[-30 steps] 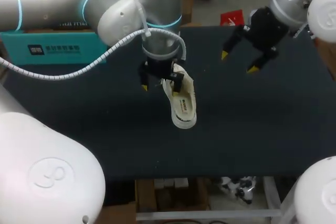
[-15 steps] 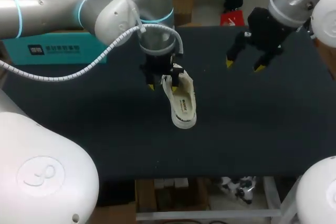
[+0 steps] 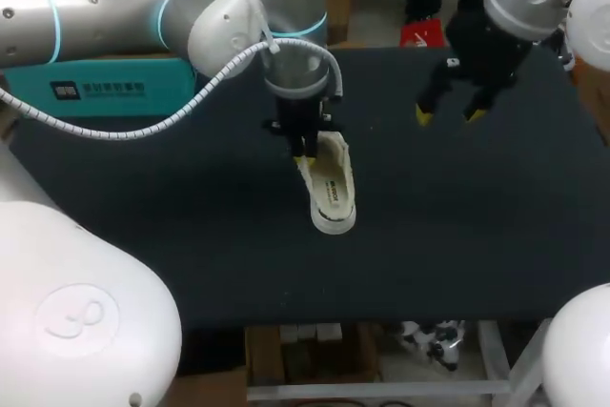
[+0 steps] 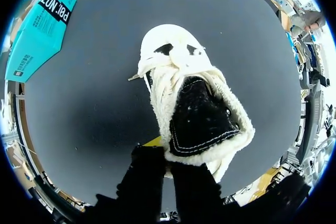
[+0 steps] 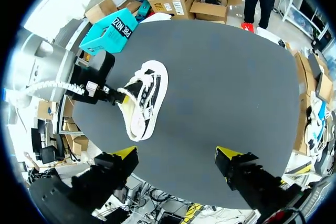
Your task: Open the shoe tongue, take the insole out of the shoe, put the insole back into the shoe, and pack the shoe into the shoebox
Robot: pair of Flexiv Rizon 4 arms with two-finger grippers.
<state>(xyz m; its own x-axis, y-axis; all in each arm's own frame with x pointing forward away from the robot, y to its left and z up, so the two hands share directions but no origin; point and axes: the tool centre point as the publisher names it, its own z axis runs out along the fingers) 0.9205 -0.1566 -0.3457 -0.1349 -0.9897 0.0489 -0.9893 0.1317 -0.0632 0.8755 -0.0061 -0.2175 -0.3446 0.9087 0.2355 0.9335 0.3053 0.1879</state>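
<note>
My left gripper (image 3: 305,152) clamps the shoe (image 3: 332,193) by its tongue, steadying it. My right gripper (image 3: 447,117) hovers at the shoe's 2 o'clock, jaws apart.

Cream-white shoe (image 3: 329,188) with fluffy off-white lining, black tongue (image 4: 202,119) stitched in white, couple of black patches up front. Dark charcoal table (image 3: 477,235). Teal shoebox (image 3: 95,88), black label. Black left gripper (image 3: 305,152) and right gripper (image 3: 447,115), bright yellow tips.

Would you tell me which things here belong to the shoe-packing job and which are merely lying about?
Job: white shoe; cream-white insole inside it; teal shoebox; left gripper, shut on the shoe's tongue; right gripper, open, off the shoe.
Not the job's: the black table beneath.
</note>
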